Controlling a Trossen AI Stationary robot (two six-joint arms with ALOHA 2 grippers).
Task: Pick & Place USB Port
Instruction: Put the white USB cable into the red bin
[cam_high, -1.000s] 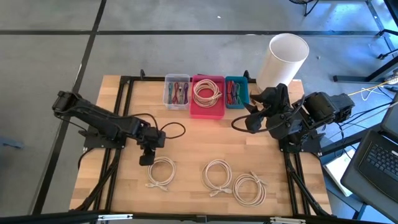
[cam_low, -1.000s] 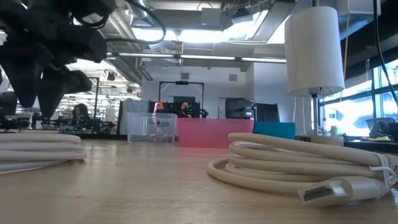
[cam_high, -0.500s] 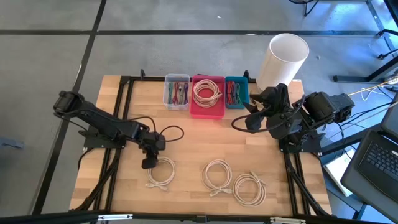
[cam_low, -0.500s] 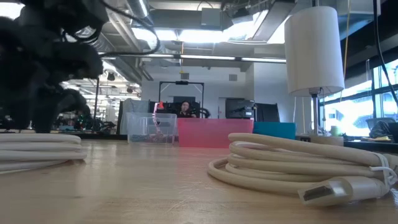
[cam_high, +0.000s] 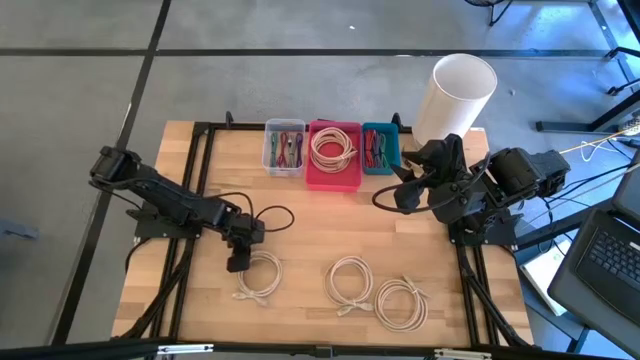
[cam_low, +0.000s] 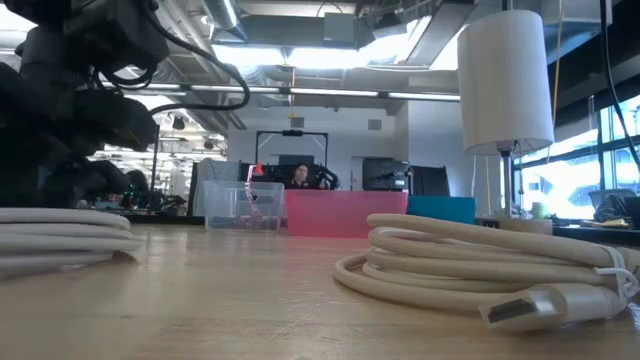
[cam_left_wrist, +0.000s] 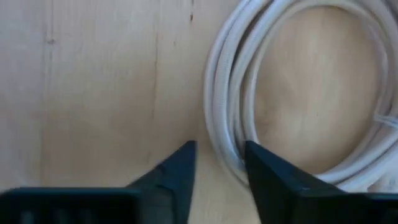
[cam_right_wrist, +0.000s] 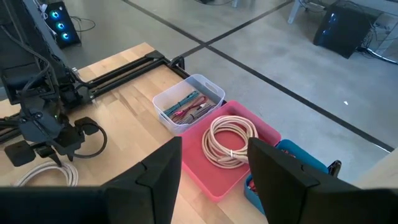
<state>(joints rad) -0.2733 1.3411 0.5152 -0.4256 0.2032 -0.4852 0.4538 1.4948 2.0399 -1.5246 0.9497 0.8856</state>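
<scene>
White coiled cable (cam_high: 260, 278) on pale wood table (cam_high: 310, 230); pink bin (cam_high: 334, 172), teal bin (cam_high: 380, 150)

My left arm stretches low across the table from its left side, wrist bent down so my left gripper (cam_high: 238, 262) points at the boards. Its two fingers (cam_left_wrist: 177, 171) stand apart with a narrow gap between them, tips close to the wood, perhaps touching it. My right arm waits folded and raised at the table's right side, my right gripper (cam_high: 402, 196) with its fingers (cam_right_wrist: 163, 168) spread.
</scene>
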